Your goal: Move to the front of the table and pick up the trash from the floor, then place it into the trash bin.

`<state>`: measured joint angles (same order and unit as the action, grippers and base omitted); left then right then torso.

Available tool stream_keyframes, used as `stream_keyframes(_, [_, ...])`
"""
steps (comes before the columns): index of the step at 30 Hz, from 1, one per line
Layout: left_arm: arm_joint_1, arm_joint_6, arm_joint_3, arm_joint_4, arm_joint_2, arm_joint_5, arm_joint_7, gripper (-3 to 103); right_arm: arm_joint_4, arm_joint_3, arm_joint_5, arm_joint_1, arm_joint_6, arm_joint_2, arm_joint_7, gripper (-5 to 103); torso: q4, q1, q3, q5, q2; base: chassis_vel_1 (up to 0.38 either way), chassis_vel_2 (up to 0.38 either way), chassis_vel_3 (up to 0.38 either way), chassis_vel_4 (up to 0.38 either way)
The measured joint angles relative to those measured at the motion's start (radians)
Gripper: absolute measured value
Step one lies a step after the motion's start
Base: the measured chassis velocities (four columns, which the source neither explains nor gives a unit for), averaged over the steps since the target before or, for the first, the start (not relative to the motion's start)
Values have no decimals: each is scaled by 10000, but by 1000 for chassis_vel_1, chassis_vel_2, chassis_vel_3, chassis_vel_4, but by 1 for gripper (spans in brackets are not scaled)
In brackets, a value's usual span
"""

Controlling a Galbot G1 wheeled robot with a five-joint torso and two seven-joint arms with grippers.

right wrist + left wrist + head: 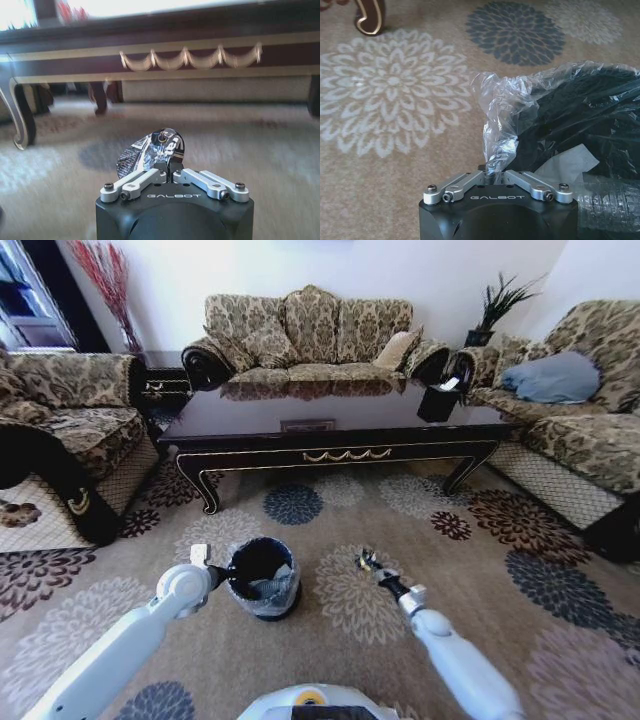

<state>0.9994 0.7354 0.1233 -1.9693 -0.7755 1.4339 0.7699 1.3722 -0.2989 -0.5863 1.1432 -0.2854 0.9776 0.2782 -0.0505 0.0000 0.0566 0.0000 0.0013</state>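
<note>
The black trash bin [268, 602] with a clear liner stands on the patterned floor [500, 570] in front of the dark table [260, 415]. My left gripper [222, 577] is at the bin's left rim. In the left wrist view that gripper [493, 172] is shut, pinching the liner [500, 110]. Inside the bin lie a white tissue [570, 162] and a clear bottle [612, 205]. To the right of the bin my right gripper [368, 562] hangs above the carpet. The right gripper [169, 167] is shut on a small crumpled dark and silver piece of trash [150, 150], facing the table's gold-trimmed apron [200, 40].
Sofas stand at the left [70, 430], behind the table [310, 330] and at the right [580, 410]. A black tissue box [438, 400] sits on the table's right end. A curved table leg [370, 15] stands beyond the bin. Open carpet lies around both arms.
</note>
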Motion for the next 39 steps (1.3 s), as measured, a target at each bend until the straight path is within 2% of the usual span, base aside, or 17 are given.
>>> stream_keyframes(4, [-257,0,-450,-149,-21,8,63,0,2046,-457,-221,991,108,-536,-161,2,-5,0,0,1,0,0,0,0,0])
stream_keyframes(6, [-312,0,-628,-336,-111,40,174,0,3383,-477,-378,1358,227,-812,-268,2,3,0,-1,1,0,0,0,0,0])
stream_keyframes(9, [-505,0,-880,-352,-202,58,273,0,4254,-494,-407,1666,289,-929,-338,2,7,-1,0,3,0,0,0,0,0])
stream_keyframes(13, [-1176,0,-1617,-153,-373,198,305,0,5396,-494,-226,2278,339,-1161,-502,2,2,0,0,2,0,0,0,0,0])
stream_keyframes(17, [-2361,0,-2902,323,-885,421,322,0,6337,-525,156,2842,345,-1265,-603,2,0,0,1,2,0,0,0,0,0])
stream_keyframes(18, [-2361,0,-2902,323,-885,421,322,0,6337,-525,156,2842,345,-1265,-603,2,0,0,1,2,0,0,0,0,0])
stream_keyframes(23, [-3385,0,-4188,439,-1520,957,648,0,6510,-301,664,3156,347,-1265,-646,2,-2,0,1,3,0,0,0,0,0])
stream_keyframes(27, [-3610,0,-4630,534,-1850,994,783,0,6602,-107,947,3242,326,-1283,-613,2,0,0,1,3,0,0,0,0,0])
stream_keyframes(35, [-3562,0,-4709,664,-2012,876,837,0,6528,-140,1237,3535,224,-1280,-436,2,2,0,1,1,0,0,0,0,0])
stream_keyframes(36, [-3504,0,-4653,620,-1963,876,837,0,6504,-181,1299,3620,175,-1279,-388,7,0,0,1,1,0,0,0,0,0])
stream_keyframes(38, [-3462,-1,-4602,601,-1928,867,838,0,6503,-182,1324,3658,158,-1267,-364,7,2,0,0,0,0,0,0,0,0])
stream_keyframes(39, [-3431,-1,-4563,587,-1901,856,840,0,6501,-177,1342,3674,150,-1256,-355,12,1,0,0,1,0,0,0,0,0])
